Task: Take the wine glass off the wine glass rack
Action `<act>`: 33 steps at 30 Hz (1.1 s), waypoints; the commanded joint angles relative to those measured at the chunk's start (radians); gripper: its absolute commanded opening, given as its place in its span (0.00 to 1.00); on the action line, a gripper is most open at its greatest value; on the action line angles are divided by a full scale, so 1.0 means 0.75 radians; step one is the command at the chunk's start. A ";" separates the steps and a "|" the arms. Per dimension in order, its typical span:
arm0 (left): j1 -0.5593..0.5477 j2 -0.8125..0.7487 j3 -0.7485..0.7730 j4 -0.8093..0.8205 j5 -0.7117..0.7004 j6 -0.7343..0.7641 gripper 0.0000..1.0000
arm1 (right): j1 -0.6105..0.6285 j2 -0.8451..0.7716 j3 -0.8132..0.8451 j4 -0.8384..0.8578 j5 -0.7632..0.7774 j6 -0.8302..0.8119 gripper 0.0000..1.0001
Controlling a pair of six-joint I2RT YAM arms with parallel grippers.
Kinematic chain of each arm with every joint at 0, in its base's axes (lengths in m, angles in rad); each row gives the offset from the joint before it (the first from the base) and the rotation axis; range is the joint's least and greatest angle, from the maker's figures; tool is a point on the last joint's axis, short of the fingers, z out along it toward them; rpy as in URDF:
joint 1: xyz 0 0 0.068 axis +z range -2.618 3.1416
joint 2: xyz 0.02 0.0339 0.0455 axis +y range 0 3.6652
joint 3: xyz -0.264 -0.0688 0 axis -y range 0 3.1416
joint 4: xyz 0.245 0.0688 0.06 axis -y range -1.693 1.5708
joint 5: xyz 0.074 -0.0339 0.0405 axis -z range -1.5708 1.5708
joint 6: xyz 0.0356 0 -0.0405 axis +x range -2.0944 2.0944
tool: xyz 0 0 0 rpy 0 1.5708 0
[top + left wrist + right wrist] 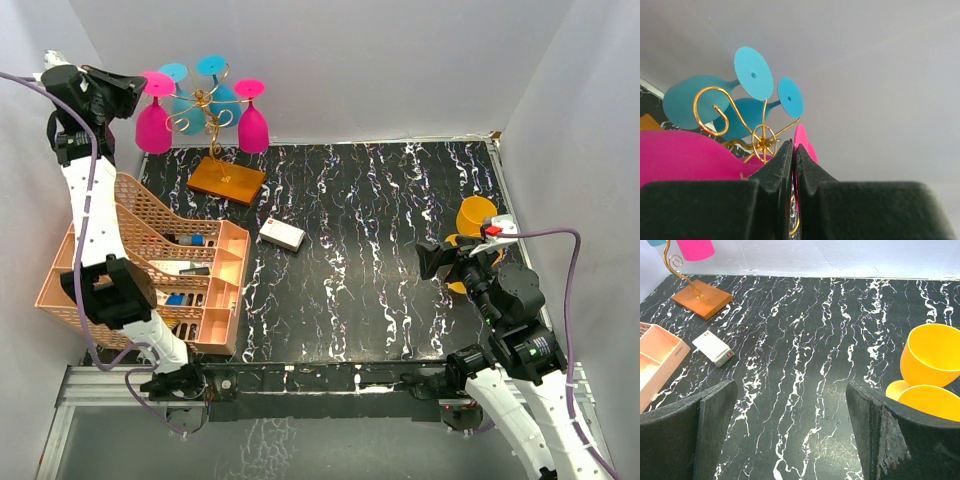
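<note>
The gold wire wine glass rack (205, 108) stands on its orange-brown base (227, 179) at the back left; its hub (763, 141) shows close in the left wrist view. Upside down on it hang two pink glasses and two blue ones (212, 68). My left gripper (135, 90) is up at the rack's left side, shut on the thin foot (801, 140) of the left pink wine glass (153, 125), whose bowl (690, 157) fills the lower left of that view. Over the table's right side my right gripper (791, 387) stands open, with nothing in it.
A peach lattice basket (140, 215) holding small items sits at the left. A white box with a red button (282, 234) lies near the rack's base. Yellow cups (932, 355) sit right beside the right gripper. White walls enclose the table.
</note>
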 commanded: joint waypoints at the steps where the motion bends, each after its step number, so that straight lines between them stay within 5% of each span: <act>1: 0.001 -0.206 -0.075 -0.070 -0.172 0.102 0.00 | 0.015 -0.022 0.003 0.093 0.015 -0.014 0.99; 8: 0.002 -0.389 -0.122 -0.173 -0.450 0.233 0.00 | 0.031 -0.017 0.003 0.093 0.013 -0.013 0.99; 13: 0.001 -0.421 -0.033 -0.156 -0.299 0.238 0.00 | 0.035 -0.007 0.009 0.088 0.016 -0.010 0.99; 18: -0.028 -0.413 -0.010 0.186 0.147 0.077 0.00 | 0.035 0.026 0.033 0.067 0.018 -0.002 0.99; 23: -0.177 -0.410 -0.162 0.810 0.481 -0.185 0.00 | 0.034 0.116 0.088 0.033 -0.021 0.009 0.99; 33: -0.530 -0.497 -0.575 1.439 0.579 -0.453 0.00 | 0.035 0.366 0.210 0.082 -0.251 0.227 0.98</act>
